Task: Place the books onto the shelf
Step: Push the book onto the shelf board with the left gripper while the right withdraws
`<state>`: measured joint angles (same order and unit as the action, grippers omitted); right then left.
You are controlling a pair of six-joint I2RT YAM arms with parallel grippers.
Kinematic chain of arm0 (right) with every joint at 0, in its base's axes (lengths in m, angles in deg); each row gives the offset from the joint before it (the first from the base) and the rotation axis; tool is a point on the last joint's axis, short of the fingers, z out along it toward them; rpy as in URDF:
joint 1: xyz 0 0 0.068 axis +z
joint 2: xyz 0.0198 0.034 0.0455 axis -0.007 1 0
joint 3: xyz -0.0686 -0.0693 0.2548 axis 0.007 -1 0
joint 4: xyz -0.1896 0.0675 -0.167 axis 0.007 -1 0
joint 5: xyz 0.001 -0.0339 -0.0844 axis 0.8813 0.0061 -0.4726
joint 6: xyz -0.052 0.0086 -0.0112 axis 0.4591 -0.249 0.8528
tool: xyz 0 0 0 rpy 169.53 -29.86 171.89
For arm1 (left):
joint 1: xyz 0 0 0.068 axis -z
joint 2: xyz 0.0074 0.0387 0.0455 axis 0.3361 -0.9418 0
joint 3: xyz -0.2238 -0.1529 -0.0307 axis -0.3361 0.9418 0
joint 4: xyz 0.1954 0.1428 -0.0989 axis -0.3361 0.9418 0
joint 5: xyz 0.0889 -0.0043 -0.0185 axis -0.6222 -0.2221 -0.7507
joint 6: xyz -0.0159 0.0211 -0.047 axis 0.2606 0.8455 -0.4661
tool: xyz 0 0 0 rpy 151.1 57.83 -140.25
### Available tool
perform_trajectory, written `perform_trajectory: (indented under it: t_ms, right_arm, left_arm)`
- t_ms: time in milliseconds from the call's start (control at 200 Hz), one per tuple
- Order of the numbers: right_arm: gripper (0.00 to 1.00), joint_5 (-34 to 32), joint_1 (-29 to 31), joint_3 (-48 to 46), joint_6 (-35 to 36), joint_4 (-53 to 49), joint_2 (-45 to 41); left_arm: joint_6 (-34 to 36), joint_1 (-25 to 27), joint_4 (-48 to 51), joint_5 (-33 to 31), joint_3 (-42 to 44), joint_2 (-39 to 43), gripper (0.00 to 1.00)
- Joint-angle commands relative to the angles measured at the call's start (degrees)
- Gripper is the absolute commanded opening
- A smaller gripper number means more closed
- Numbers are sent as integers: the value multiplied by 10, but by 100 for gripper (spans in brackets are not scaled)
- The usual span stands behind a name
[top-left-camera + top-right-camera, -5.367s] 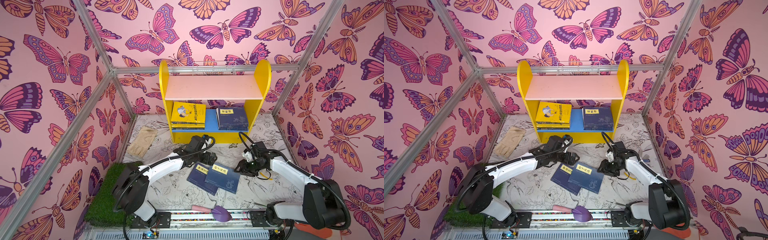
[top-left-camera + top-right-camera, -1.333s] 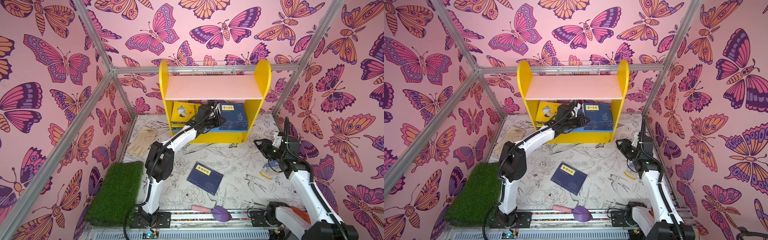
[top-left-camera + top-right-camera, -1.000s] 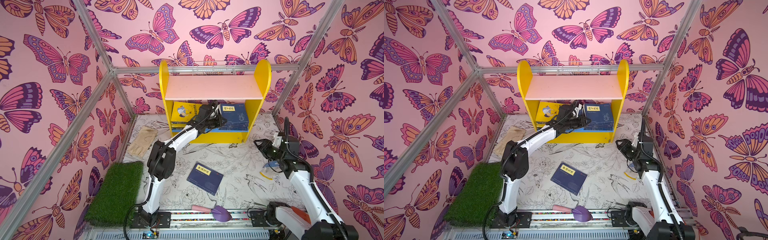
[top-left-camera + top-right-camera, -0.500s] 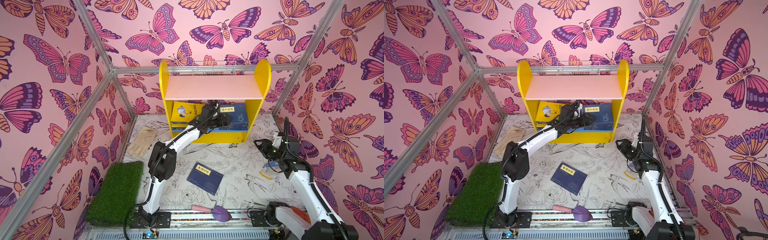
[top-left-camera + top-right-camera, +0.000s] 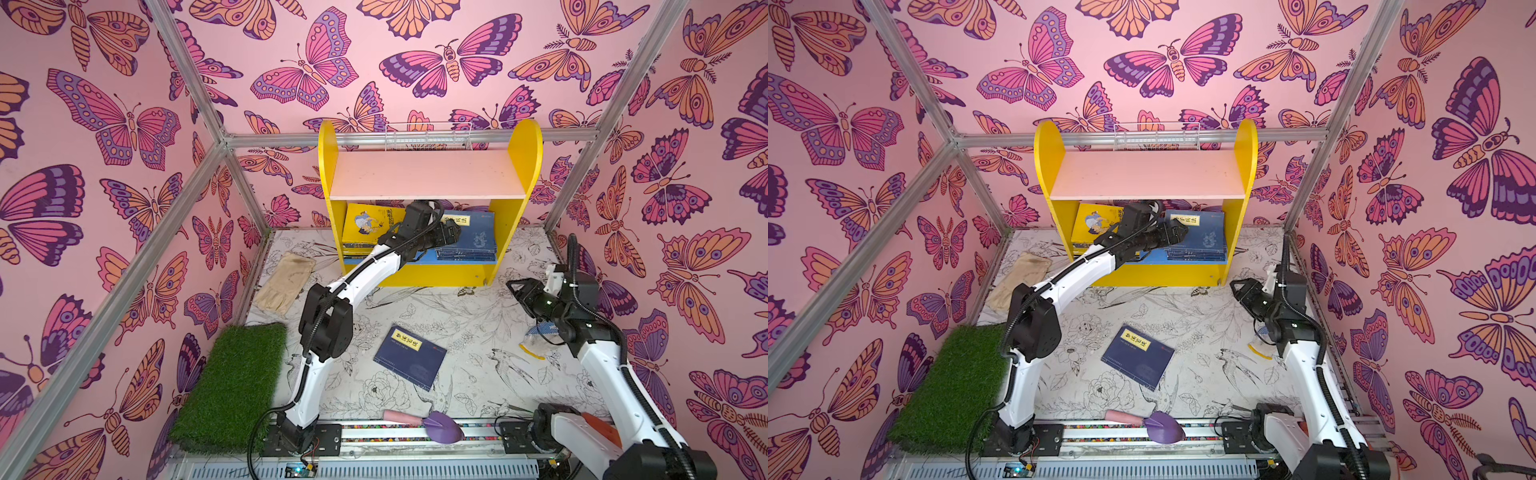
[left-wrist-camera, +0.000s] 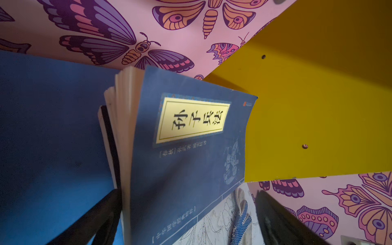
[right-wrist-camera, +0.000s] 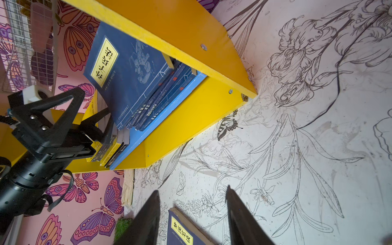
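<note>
Reaches with the left tool (image 5: 446,237) into the lower bay of the shelf (image 5: 517,141), under the pale pink upper board (image 5: 428,174) and over the blue lower board (image 5: 419,258). Holds that tool spread wide and clamped on nothing, with one finger (image 7: 95,119) just beside the near edge of the top navy book (image 7: 127,72).

Has the top navy book resting flat on the stack of navy books (image 5: 467,252) at the right of the bay, close to the yellow side panel, cover and yellow title label facing up. Has the yellow books (image 5: 368,220) on a low pile at the left of the same bay.

Shows one more navy book (image 5: 409,357) lying flat on the desk (image 5: 478,307) near the middle, label up, well apart from the shelf.

Poises the right tool (image 7: 192,191) above the desk at the right, in front of the shelf, spread apart and empty.

Elsewhere on the desk:
- a grass mat (image 5: 232,382) at the front left
- a beige glove (image 5: 286,280) by the left wall
- a purple trowel (image 5: 440,424) with a pink handle at the front edge

Behind the top of the shelf — a white wire basket (image 5: 428,135).
</note>
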<state>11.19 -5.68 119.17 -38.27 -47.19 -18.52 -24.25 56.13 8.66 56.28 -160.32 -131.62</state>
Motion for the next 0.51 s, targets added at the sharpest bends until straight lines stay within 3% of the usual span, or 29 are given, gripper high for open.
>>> perform_trajectory:
  t_ms: [0, 210, 501]
  right_arm:
    - [47, 22, -4, 3, 18, 5, 10]
    - [44, 28, 8, 39, 50, -19, 39]
    - [39, -40, 110, 108, 89, -26, 116]
  left_arm:
    - [5, 13, 12, -21, -18, -12, 99]
    - [1, 16, 16, -58, -5, -2, 99]
    - [15, 6, 17, -89, 21, 33, 99]
